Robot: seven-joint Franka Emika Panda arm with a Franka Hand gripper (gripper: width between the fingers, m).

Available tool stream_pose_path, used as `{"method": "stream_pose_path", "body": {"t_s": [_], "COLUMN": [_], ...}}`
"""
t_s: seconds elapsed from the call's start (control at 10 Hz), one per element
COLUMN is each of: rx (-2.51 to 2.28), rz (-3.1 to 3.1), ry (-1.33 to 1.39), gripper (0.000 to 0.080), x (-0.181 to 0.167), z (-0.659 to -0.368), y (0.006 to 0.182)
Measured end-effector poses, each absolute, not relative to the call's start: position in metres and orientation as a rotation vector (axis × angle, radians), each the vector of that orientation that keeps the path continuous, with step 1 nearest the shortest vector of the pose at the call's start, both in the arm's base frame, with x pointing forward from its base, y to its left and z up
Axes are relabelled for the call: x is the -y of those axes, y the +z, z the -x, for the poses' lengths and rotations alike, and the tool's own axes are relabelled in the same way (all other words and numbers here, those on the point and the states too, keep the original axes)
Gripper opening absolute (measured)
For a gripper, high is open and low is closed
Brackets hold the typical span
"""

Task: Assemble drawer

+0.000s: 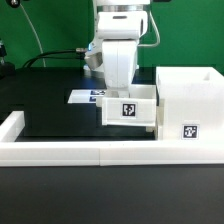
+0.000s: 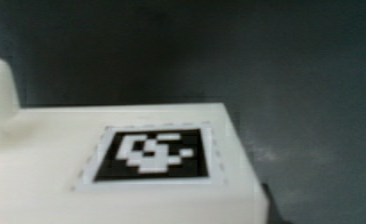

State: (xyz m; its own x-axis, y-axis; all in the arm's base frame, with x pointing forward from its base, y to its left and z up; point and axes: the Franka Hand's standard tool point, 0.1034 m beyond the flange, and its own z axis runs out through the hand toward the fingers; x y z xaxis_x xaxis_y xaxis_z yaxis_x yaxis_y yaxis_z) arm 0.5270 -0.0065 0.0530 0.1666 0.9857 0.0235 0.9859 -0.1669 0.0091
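Drawer tray (image 1: 130, 108) hides claw; wrist view shows tag (image 2: 155, 153).

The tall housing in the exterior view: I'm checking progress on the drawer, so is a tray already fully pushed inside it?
No. The tray stands beside the tall housing, on the exterior view's left of it, not inside.

drawer (image 1: 186, 100): smooth matt white plastic | table (image 1: 45, 105): matt black
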Motion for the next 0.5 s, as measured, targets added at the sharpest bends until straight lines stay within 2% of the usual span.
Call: {"method": "stream_pose_path", "body": {"t_s": [0.5], "rx": [1.998], "rz": [2.402], "ry": [-0.018], "gripper": [0.0042], "x": [0.0069], "z": [-0.5234], "y": [0.0512]}}
